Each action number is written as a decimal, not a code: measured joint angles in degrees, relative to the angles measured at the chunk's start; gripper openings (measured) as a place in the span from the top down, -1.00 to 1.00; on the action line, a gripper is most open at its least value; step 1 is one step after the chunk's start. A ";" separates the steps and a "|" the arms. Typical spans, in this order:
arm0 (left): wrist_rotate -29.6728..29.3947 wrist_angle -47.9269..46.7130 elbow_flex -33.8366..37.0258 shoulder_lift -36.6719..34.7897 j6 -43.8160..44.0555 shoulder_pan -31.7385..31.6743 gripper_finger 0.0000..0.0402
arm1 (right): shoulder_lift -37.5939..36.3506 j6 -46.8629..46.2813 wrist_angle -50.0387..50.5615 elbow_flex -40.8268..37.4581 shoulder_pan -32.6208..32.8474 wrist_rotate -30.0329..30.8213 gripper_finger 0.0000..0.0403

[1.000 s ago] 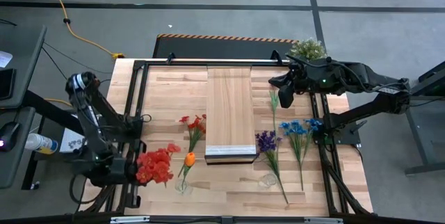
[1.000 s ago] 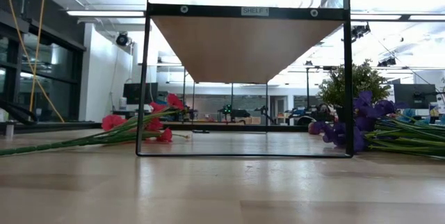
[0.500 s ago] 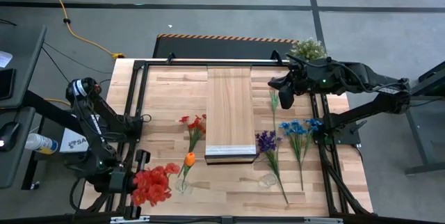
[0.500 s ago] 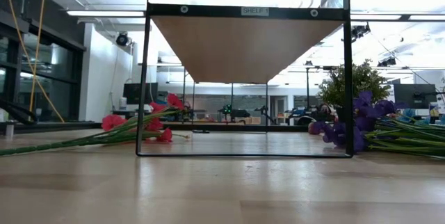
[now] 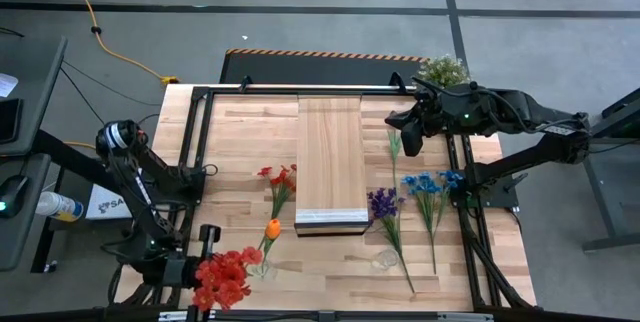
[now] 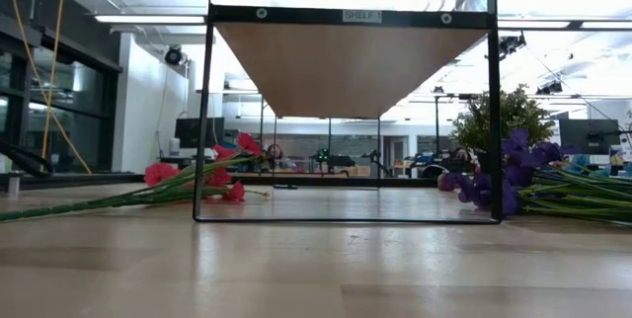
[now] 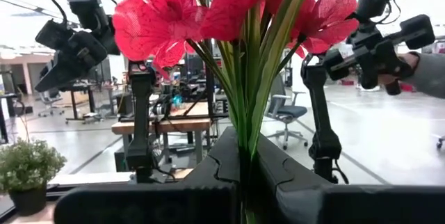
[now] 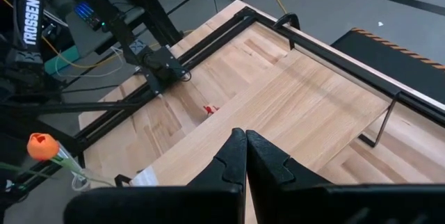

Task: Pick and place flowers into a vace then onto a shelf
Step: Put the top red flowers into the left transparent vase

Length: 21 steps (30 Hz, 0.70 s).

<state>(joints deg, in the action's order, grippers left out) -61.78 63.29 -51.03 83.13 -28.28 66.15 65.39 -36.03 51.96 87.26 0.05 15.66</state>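
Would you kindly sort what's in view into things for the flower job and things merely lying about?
For the job:
- red flowers, gripped by left hand
- orange flower in glass vase
- second vase
- purple flowers
- blue flowers
- shelf

Lying about:
- potted plant
- yellow cable

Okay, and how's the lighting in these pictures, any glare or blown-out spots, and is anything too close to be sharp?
Low view: bright ceiling lights wash out the room above the raised light-wood shelf, whose underside sits in shade. Left wrist view: the background is overexposed white, while the bunch of red artificial flowers in the shut left gripper fills the frame up close. High view: even light, with no glare on the slatted wooden tabletop.
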 joint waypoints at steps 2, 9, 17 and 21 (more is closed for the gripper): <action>-0.09 -0.38 0.15 0.07 0.01 -0.75 0.80 | 0.00 0.00 0.00 0.00 0.00 0.00 1.00; 0.79 0.57 3.01 0.07 1.80 -2.93 0.80 | 0.00 -0.02 0.02 0.00 0.00 -0.02 1.00; -0.32 1.84 4.94 0.07 4.18 -2.77 0.80 | 0.00 -0.02 0.02 0.00 0.00 -0.02 1.00; -0.57 1.75 6.33 0.07 6.39 -2.80 0.80 | 0.00 -0.01 0.03 0.00 0.00 0.00 1.00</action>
<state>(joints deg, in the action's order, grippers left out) -62.35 65.04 -44.69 83.20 -21.89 63.35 65.39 -36.04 52.00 87.26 0.05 15.66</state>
